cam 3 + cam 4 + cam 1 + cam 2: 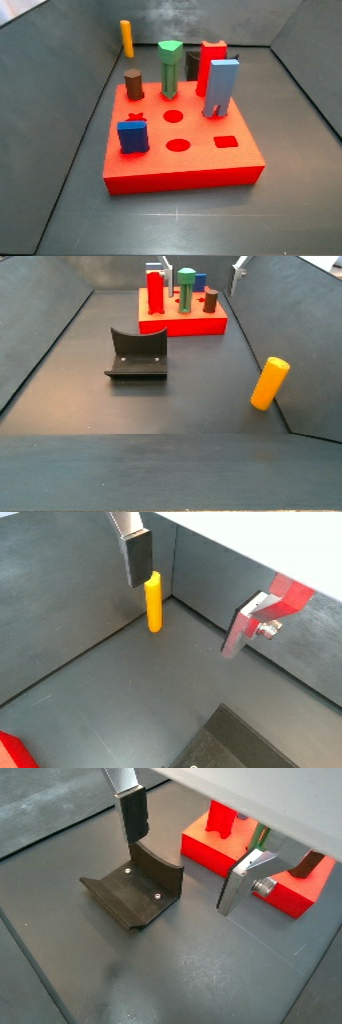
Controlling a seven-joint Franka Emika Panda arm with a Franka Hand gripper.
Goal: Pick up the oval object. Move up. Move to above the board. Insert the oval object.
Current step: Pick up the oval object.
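Oval object (154, 602) upright on floor, unheld | pincer (187, 607) wide open, empty

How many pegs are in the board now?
5 in a side view: brown peg, green peg and red peg along the far side, light blue peg mid-right, dark blue peg front-left. Short ones may be hidden. The open end effector hangs by the oval object.

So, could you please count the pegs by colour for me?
Orange-yellow peg: 1
Brown peg: 1
Green peg: 1
Red peg: 1
Blue pegs, tall and short: 2
Total: 6
The gripper is open above the floor, holding nothing.
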